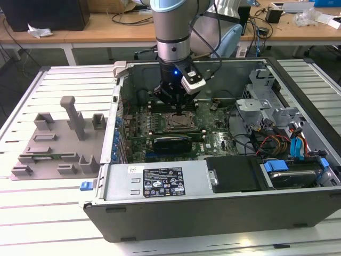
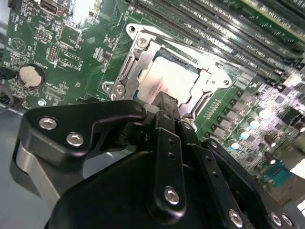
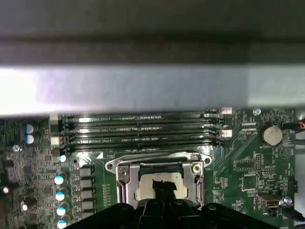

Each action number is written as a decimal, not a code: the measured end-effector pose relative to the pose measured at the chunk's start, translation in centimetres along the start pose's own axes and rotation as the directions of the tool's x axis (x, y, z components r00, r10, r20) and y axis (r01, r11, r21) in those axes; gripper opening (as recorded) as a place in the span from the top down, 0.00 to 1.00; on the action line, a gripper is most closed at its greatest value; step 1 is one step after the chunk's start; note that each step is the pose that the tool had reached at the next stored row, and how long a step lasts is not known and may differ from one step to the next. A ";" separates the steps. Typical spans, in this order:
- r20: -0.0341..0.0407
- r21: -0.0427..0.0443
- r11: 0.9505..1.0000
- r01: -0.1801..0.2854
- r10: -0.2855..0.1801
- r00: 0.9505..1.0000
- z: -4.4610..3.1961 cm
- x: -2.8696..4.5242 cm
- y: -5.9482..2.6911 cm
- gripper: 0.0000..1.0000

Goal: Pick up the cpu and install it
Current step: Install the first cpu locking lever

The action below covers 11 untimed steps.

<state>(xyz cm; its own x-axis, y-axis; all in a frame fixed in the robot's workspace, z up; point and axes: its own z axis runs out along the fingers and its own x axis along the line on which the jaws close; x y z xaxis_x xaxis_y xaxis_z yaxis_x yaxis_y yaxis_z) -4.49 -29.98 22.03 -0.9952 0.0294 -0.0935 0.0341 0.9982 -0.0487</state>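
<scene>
The gripper point(image 2: 164, 102) hangs low over the socket point(image 2: 209, 78) inside the open computer case point(image 1: 160, 213); it is fully shut. The cpu point(image 2: 167, 78) lies flat within the socket's metal frame, a dark fingertip at its edge. A skewed seat or extra downward pressure could likely damage the contacts beneath it.
</scene>
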 end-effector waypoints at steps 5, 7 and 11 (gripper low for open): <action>-0.007 0.000 1.000 0.006 -0.006 1.000 0.13 -0.23 -0.80 0.89; -0.012 0.000 1.000 0.007 -0.007 1.000 0.20 -0.41 -0.98 0.89; -0.015 0.001 1.000 0.007 -0.007 1.000 0.24 -0.52 -0.99 0.89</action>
<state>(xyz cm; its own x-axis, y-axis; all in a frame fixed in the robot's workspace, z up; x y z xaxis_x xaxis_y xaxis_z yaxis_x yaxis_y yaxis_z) -3.98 -30.99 21.89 -0.9966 0.0230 -0.0787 0.0271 0.9983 -0.0508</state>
